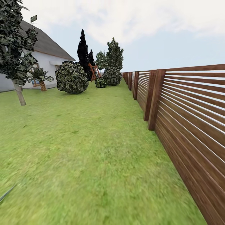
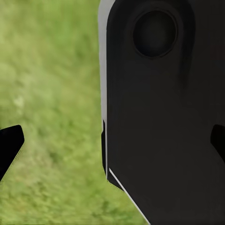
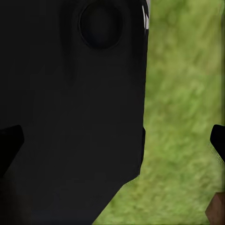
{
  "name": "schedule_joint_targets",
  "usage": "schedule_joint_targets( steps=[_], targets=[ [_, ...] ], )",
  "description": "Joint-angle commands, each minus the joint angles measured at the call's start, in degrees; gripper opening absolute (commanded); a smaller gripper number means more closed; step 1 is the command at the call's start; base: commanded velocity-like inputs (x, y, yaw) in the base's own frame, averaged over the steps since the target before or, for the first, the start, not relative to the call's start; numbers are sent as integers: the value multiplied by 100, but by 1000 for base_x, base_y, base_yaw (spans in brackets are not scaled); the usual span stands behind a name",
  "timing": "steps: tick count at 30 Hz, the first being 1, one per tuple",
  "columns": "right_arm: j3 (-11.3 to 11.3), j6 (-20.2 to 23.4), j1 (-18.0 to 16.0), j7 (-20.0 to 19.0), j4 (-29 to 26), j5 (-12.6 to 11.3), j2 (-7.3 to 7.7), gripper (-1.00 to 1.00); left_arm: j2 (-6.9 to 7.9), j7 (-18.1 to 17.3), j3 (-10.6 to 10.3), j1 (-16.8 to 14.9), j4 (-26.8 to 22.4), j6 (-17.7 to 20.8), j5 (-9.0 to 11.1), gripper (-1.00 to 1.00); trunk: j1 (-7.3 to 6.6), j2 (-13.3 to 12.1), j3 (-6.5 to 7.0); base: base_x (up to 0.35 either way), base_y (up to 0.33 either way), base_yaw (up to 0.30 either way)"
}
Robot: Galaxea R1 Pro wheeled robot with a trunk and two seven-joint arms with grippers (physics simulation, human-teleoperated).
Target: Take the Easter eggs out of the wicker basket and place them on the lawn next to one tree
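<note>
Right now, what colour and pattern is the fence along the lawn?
Brown wood with horizontal slats; the fence shows best in the head view.

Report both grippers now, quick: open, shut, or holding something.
Left gripper: open, fingers spread wide, nothing between them.
Right gripper: open, fingers spread wide, nothing between them.

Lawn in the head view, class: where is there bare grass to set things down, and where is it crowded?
The lawn lies bare between the tree at left and the wooden fence at right. It gets crowded farther back, where round bushes and dark conifers cluster by the white house.
</note>
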State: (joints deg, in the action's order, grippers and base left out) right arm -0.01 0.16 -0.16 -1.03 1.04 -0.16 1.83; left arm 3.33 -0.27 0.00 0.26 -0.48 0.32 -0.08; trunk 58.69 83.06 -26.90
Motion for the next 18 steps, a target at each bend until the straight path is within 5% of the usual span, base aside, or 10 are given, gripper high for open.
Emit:
schedule_joint_targets(
  steps=[1,11,18],
  targets=[
    [4,2,-2,-11,2,-2,1,100,1,-2,0,1,-5,3,-1,100,4,1,-3,333,0,8],
    [-2,2,-1,-5,1,1,1,100,1,0,0,1,-5,3,-1,100,4,1,-3,333,0,13],
    [-17,2,-1,-3,1,-7,1,100,1,-1,0,1,-5,3,-1,100,4,1,-3,333,0,220]
  ],
)
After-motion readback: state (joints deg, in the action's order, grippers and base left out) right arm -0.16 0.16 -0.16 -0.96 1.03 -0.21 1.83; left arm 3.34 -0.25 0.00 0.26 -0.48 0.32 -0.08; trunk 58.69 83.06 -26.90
